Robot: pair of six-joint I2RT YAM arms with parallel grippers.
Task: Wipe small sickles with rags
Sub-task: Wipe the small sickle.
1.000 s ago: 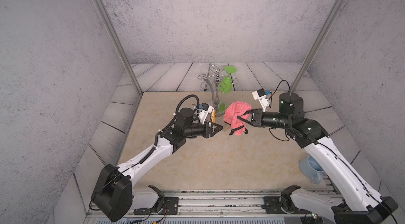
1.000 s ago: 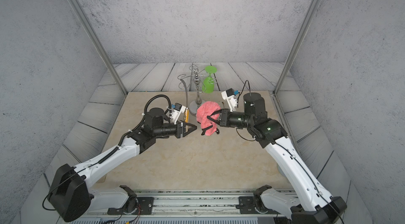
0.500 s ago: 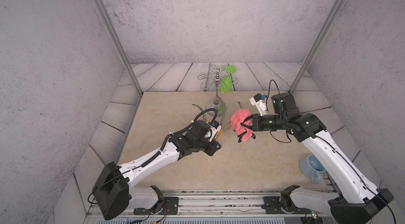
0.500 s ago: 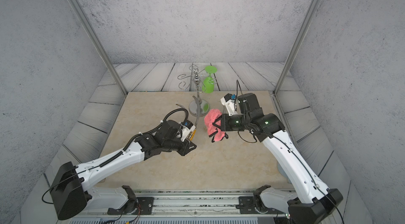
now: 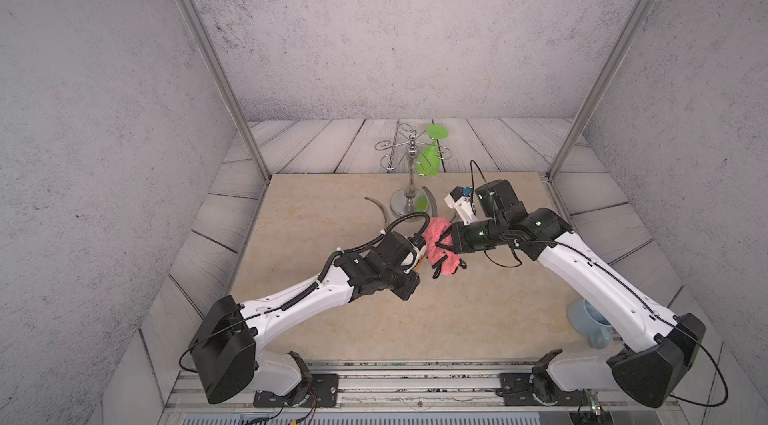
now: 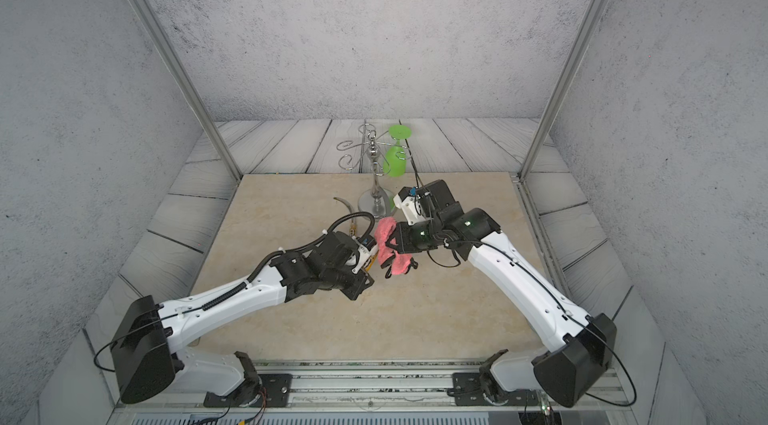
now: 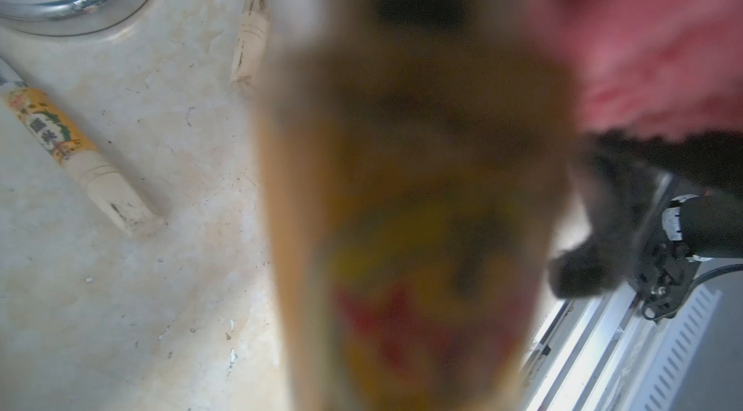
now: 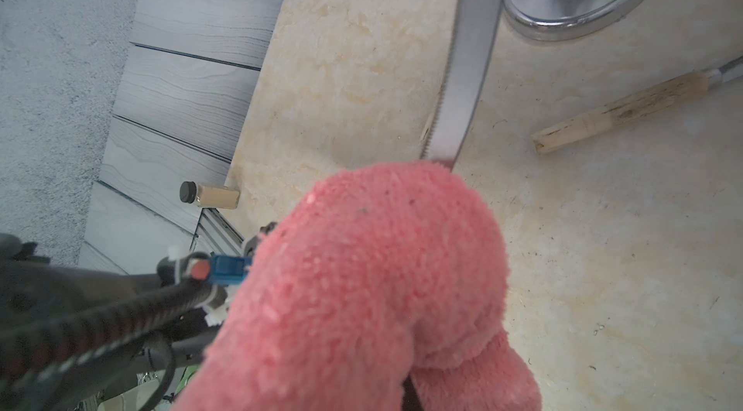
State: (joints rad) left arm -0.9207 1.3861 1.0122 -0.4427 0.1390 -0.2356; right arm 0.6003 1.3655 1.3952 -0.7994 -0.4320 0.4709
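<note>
My left pincer (image 5: 419, 264) is clamped on a sickle (image 7: 410, 228) by its labelled handle, a blur right at its camera. Facing it, almost touching, my right pincer (image 5: 442, 245) grips the pink rag (image 5: 436, 231), bunched over that sickle's blade (image 8: 466, 67). Beyond both pincers, two more sickles (image 7: 60, 135) lie on the table (image 5: 332, 319) beside the chrome stand (image 5: 409, 177).
</note>
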